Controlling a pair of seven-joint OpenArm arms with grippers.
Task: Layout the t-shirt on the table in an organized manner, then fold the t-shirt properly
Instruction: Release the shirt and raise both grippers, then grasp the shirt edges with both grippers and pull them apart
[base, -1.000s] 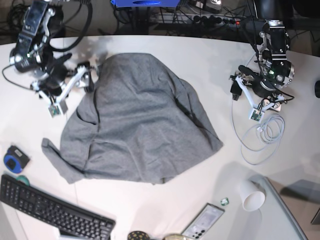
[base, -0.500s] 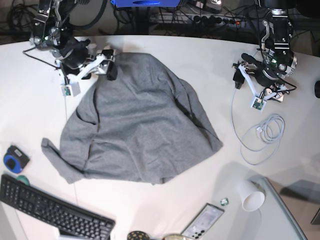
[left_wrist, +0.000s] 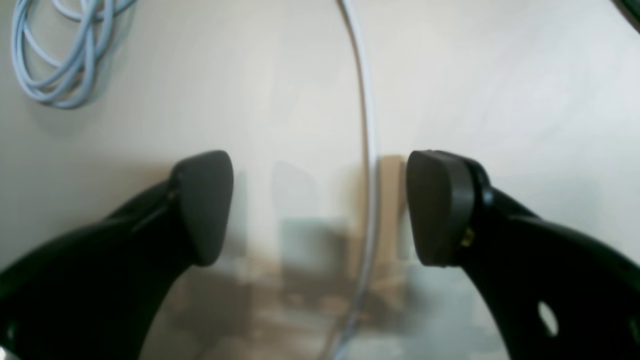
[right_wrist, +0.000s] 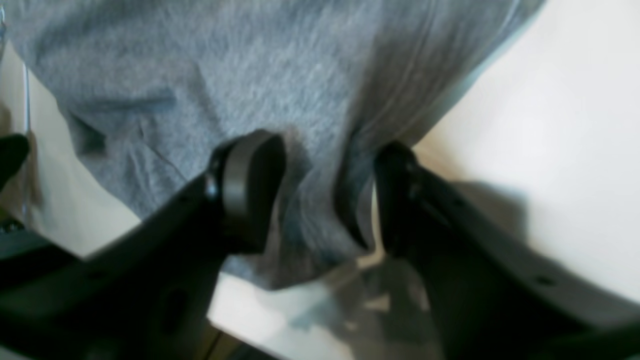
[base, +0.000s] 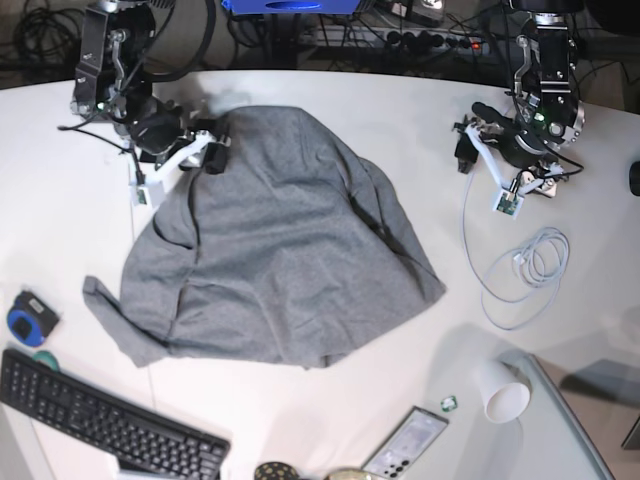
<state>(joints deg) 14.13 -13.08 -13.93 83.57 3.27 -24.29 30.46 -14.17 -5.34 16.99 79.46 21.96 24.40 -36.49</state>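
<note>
Rumpled grey t-shirt (base: 280, 250) on white table (base: 330, 420)

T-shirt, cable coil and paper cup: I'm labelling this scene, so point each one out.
T-shirt (base: 285, 260), base view, middle of the grey cloth.
Cable coil (base: 540, 255), base view, on the white loops.
Paper cup (base: 503, 391), base view, on its side wall.

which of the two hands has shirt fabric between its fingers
The right hand: grey t-shirt cloth bunches between its fingers. The left hand frames only bare table and a white cable.

A coiled white cable (base: 525, 265), paper cup (base: 503, 391), keyboard (base: 105, 425) and what looks like a phone (base: 405, 444).
</note>
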